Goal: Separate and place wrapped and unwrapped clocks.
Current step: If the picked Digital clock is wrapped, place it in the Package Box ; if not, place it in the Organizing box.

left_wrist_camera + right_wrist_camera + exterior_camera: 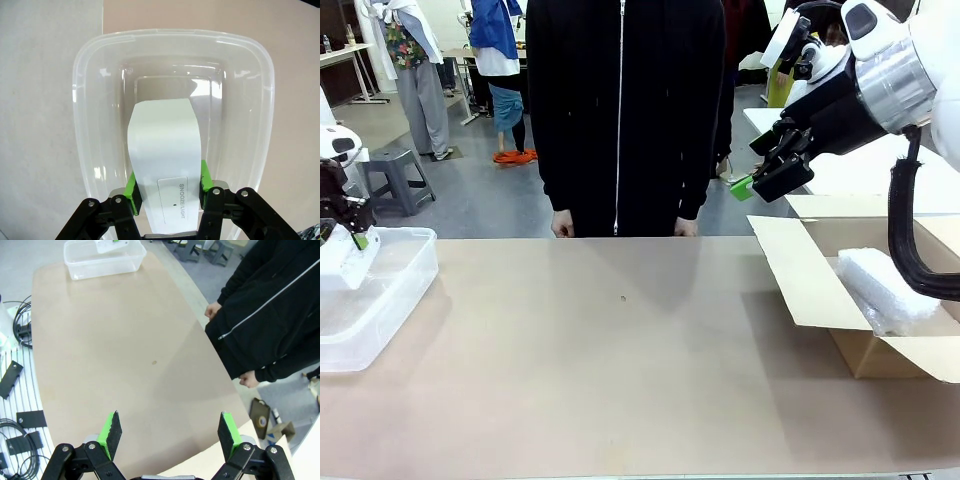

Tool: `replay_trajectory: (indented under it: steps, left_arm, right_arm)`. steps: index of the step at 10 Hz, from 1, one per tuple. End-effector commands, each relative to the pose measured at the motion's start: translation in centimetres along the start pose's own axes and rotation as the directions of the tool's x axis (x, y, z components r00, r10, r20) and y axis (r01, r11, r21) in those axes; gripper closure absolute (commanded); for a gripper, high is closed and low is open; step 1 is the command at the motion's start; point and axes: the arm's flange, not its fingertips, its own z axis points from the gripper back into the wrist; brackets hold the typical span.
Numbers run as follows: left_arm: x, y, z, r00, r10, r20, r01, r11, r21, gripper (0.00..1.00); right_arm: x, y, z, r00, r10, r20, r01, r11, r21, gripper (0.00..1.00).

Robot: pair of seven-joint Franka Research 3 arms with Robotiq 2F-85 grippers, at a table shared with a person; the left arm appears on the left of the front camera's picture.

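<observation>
White clock (pixel 162 165) — between left gripper (pixel 167 187) pads (clamped)

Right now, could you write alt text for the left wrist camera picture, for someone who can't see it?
The left gripper holds a plain white clock, its green pads clamped on both sides, above a clear plastic tub. The tub sits on a tan table.
</observation>
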Motion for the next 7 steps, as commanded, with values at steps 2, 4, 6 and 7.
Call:
replay_trajectory:
  steps: [2,4,6,7]
  left_arm:
    - [1.19,0.42,0.12,0.999,-0.01,0.047,0.009,1.0,0.007,0.48]
    - [1.59,0.32,-0.19,0.999,-0.027,0.03,0.027,1.0,0.0,0.0]
    - [1.82,0.59,-0.34,0.999,-0.032,0.01,0.032,0.999,0.001,0.0]
    - [1.84,0.71,-0.35,0.999,-0.04,-0.002,0.04,0.999,-0.011,0.0]
  right_arm:
    - [-0.05,-0.18,-0.36,1.0,-0.004,0.022,0.003,1.0,0.008,0.0]
    - [-0.05,-0.18,-0.36,1.0,-0.004,0.022,0.003,1.0,0.008,0.0]
    - [-0.05,-0.18,-0.36,1.0,-0.004,0.022,0.003,1.0,0.008,0.0]
    - [-0.05,-0.18,-0.36,1.0,-0.004,0.022,0.003,1.0,0.008,0.0]
